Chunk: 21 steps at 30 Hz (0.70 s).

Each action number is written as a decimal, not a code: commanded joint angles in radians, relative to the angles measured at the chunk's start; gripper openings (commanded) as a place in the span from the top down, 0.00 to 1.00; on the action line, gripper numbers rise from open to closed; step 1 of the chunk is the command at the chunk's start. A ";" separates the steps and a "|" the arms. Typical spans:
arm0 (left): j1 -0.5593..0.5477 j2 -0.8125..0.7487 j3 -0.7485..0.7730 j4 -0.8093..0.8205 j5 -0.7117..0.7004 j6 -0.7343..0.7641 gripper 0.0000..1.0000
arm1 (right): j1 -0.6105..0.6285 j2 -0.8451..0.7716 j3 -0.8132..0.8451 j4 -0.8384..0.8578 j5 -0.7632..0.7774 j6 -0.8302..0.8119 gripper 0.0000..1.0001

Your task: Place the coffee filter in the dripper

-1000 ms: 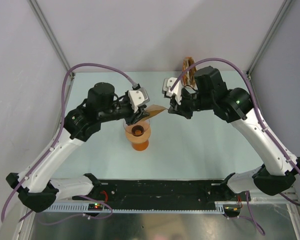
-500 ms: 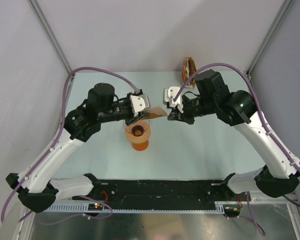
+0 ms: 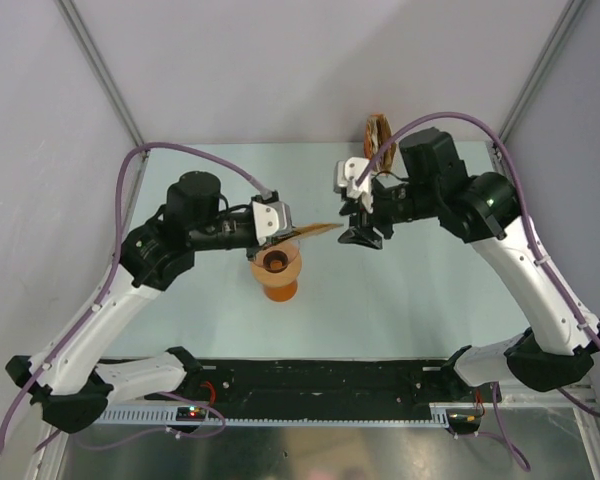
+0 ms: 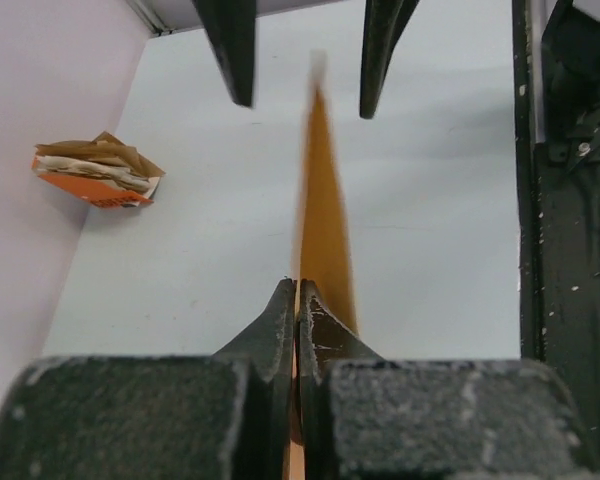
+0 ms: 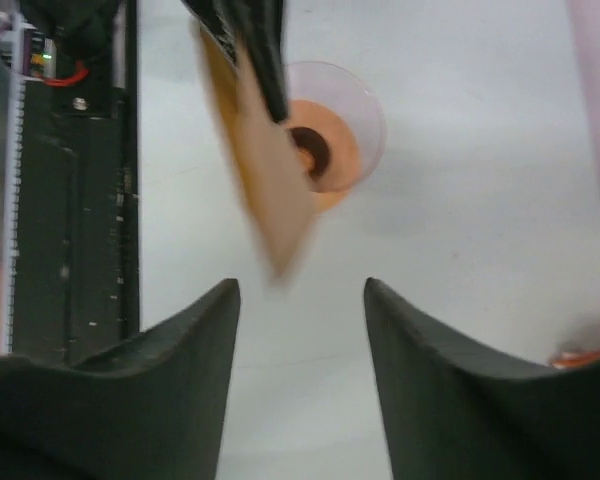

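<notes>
The coffee filter [image 3: 317, 232] is a thin tan paper seen edge-on, held in the air just right of and above the dripper [image 3: 276, 266], a peach-orange funnel with a dark centre hole. My left gripper [image 3: 281, 238] is shut on the filter's left end; in the left wrist view the paper [image 4: 325, 215] runs out from between the closed fingertips [image 4: 298, 292]. My right gripper [image 3: 361, 236] is open, just right of the filter's free tip and apart from it. In the right wrist view the filter [image 5: 265, 195] hangs blurred ahead of the open gripper [image 5: 301, 287], with the dripper [image 5: 342, 128] behind it.
An upright bundle of brown-and-orange papers [image 3: 378, 133] stands at the back right by the wall, also visible from the left wrist [image 4: 98, 172]. A black rail [image 3: 320, 382] runs along the near table edge. Grey walls enclose the table on the left, back and right.
My left gripper has shut on the filter. My right gripper has opened, let the filter go and drawn back slightly to the right.
</notes>
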 commanded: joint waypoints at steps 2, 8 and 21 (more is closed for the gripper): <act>0.111 0.058 0.120 0.032 0.152 -0.290 1.00 | -0.135 -0.045 0.004 0.100 -0.091 0.095 0.28; 0.189 0.113 0.188 0.135 0.244 -0.551 1.00 | -0.211 -0.141 -0.168 0.296 -0.185 0.174 0.39; 0.179 0.074 0.123 0.189 0.295 -0.507 1.00 | -0.176 -0.135 -0.138 0.432 -0.246 0.259 0.53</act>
